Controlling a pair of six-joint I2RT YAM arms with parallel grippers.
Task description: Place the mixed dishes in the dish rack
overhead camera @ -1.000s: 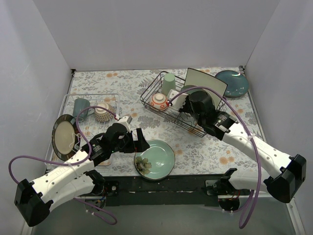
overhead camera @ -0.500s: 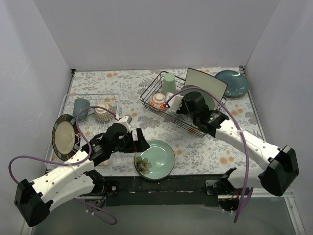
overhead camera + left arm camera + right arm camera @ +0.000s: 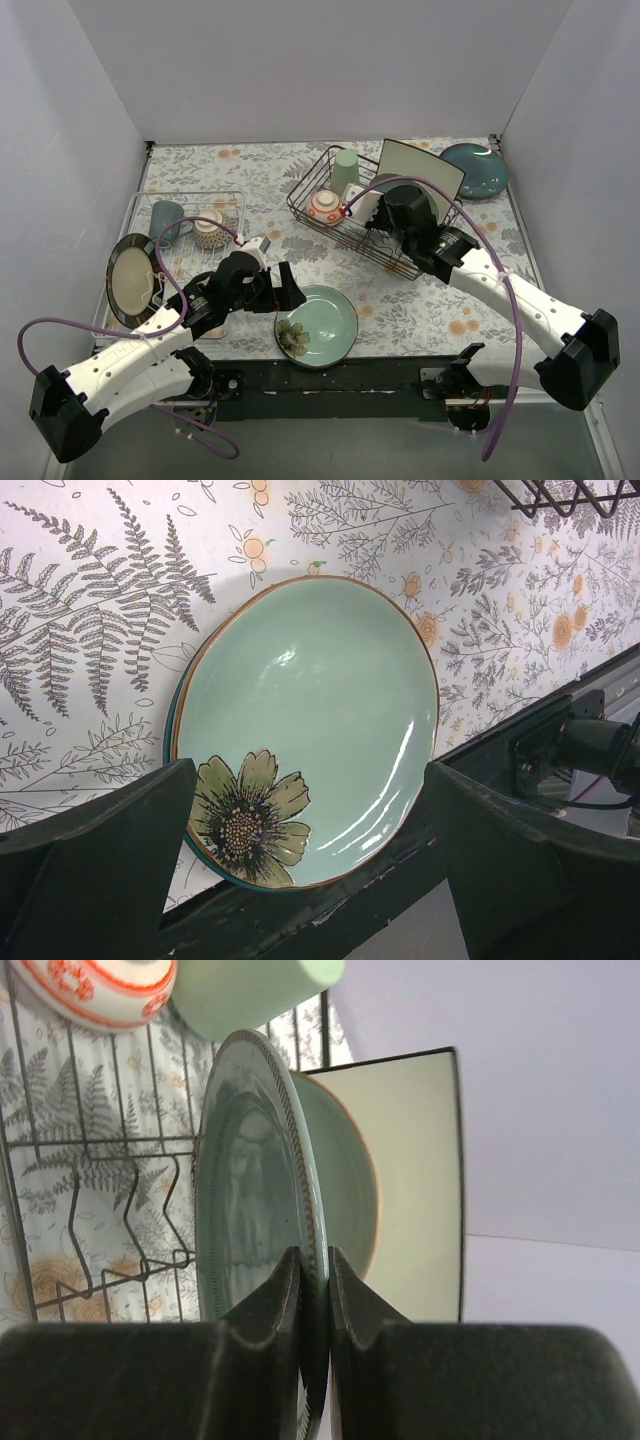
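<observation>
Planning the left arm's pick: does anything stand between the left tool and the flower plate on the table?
Nothing visible does. The open left tool faces the flower plate directly, with only tablecloth around it.

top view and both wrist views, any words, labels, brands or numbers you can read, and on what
None: no readable text in any view.
The red-orange bowl bears red pattern marks, not legible as writing.
The flower plate shows only a flower; the upright plate only a rim pattern.

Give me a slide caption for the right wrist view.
Right fingers pinch the rim of a round green plate upright in the black wire dish rack, white square plate behind.
</observation>
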